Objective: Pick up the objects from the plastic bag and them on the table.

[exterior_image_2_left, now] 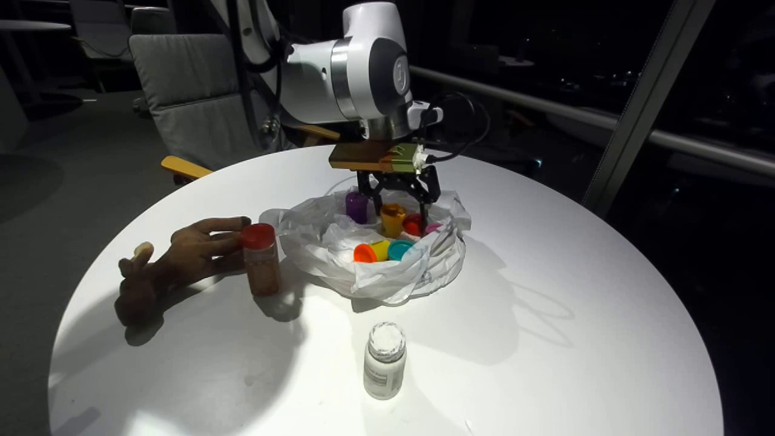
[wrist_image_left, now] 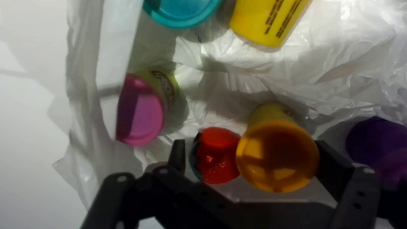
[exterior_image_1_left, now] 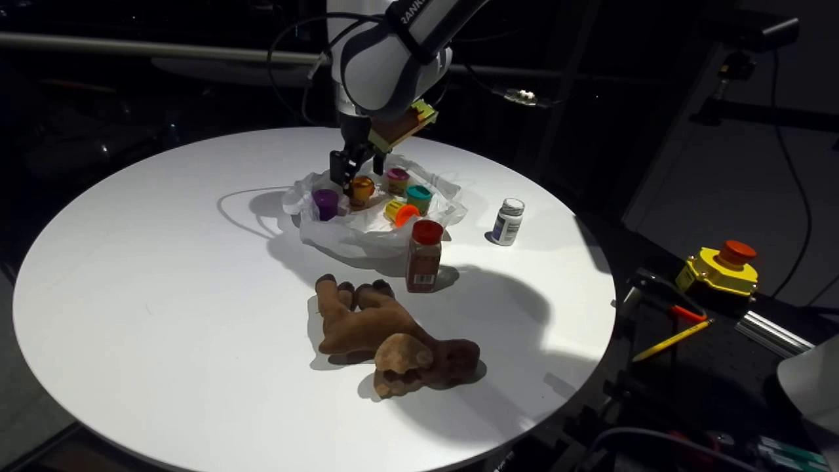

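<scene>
The plastic bag (exterior_image_1_left: 341, 244) lies spread on the white table (exterior_image_1_left: 164, 295). Inside it are a purple cup (exterior_image_2_left: 356, 208), an orange-lidded tub (wrist_image_left: 276, 157), a red piece (wrist_image_left: 219, 156), a pink-lidded tub (wrist_image_left: 141, 111), a teal-lidded tub (exterior_image_2_left: 399, 249) and a yellow tub with an orange lid (exterior_image_1_left: 401, 213). My gripper (wrist_image_left: 254, 156) reaches down into the bag with open jaws. Between its fingers stand the red piece and the orange-lidded tub, the tub close against one finger; whether they touch I cannot tell. Outside the bag, the brown plush toy (exterior_image_1_left: 367, 331) and the red-capped, red-brown bottle (exterior_image_1_left: 425, 259) rest on the table.
A small white bottle (exterior_image_2_left: 385, 363) stands on the table beside the bag. The bag's crumpled rim (exterior_image_2_left: 290, 227) rises around the tubs. A grey chair (exterior_image_2_left: 194, 97) is behind the table, and a side surface holds a yellow box with a red button (exterior_image_1_left: 721, 269).
</scene>
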Controlling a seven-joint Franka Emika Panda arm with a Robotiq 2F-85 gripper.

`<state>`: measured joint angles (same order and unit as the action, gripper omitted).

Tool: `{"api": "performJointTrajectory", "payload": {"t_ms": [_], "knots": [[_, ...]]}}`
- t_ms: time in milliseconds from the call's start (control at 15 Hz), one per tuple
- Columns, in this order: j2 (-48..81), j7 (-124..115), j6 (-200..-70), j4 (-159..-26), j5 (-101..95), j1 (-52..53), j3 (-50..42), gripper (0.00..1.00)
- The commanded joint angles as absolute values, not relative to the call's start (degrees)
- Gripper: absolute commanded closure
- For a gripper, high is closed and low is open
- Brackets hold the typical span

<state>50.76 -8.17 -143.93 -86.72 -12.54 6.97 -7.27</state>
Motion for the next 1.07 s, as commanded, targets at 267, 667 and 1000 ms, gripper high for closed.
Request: {"api": "performJointTrajectory", "payload": {"t_ms": [267,667,1000], "knots": [[51.96,-9.18,-142.20,-83.43,-12.32,7.53,-7.67,0.49],[45.92,-10.60,-141.34,-88.33,-11.99,7.16,-8.56,0.73],[34.21,-16.00,-142.13,-100.20,-15.69,9.77,-13.04,0.73]]}}
